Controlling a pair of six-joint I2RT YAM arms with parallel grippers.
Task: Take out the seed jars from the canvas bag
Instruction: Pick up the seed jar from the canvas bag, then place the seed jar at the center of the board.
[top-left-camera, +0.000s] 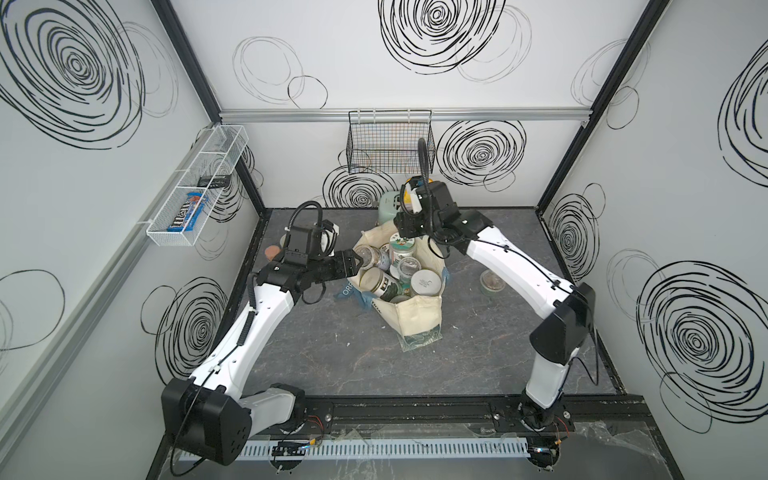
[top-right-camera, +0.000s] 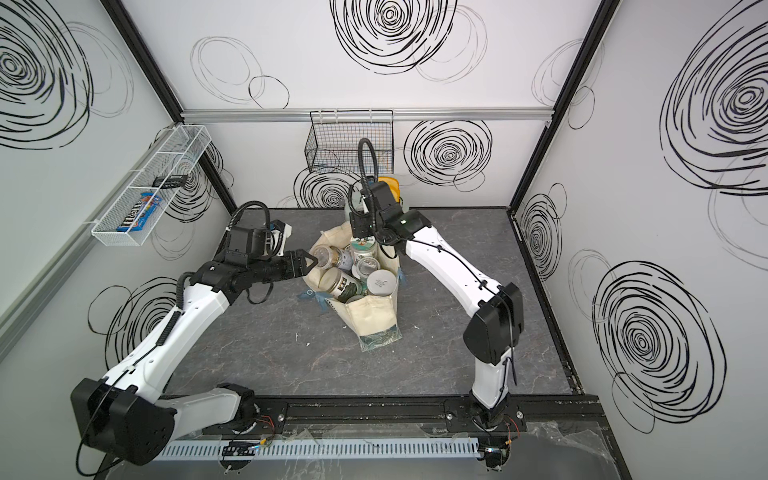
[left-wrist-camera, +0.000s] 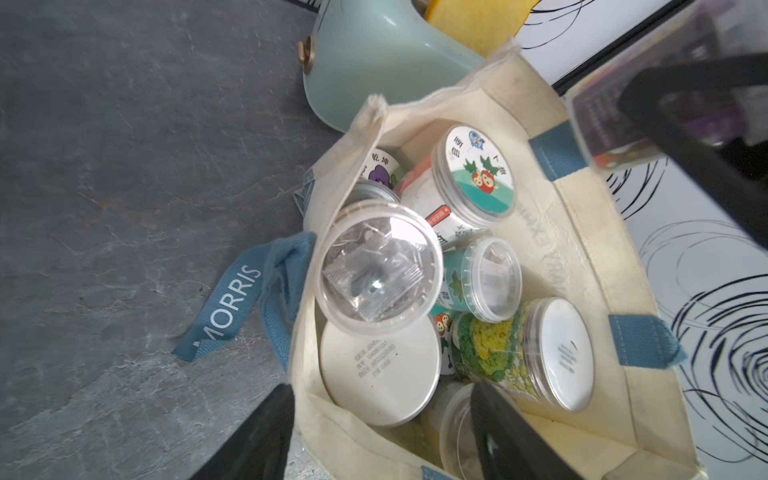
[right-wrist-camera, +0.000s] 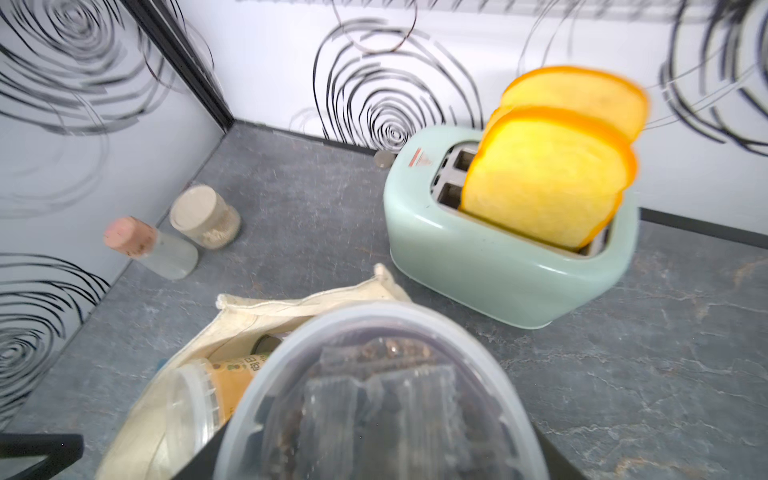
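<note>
The cream canvas bag (top-left-camera: 417, 316) (top-right-camera: 370, 316) stands open mid-table, its blue strap (left-wrist-camera: 232, 303) lying on the floor. Several seed jars fill it, among them a flower-print lid (left-wrist-camera: 478, 174), a clear-lidded tub (left-wrist-camera: 380, 266) and a plain white lid (left-wrist-camera: 382, 370). My left gripper (top-left-camera: 357, 266) (left-wrist-camera: 382, 386) is open astride the bag's left rim, one finger outside and one inside. My right gripper (top-left-camera: 405, 232) (right-wrist-camera: 376, 449) is over the bag's far side, shut on a clear-lidded seed jar (right-wrist-camera: 374, 395) (left-wrist-camera: 640, 104) held above the bag's rim.
A mint-green toaster (right-wrist-camera: 511, 249) with yellow toast stands just behind the bag. A pink-lidded jar (right-wrist-camera: 153, 249) and a tan-lidded jar (right-wrist-camera: 205, 216) stand by the left wall. A small tub (top-left-camera: 491, 282) sits on the table to the right. A wire basket (top-left-camera: 390, 141) hangs on the back wall.
</note>
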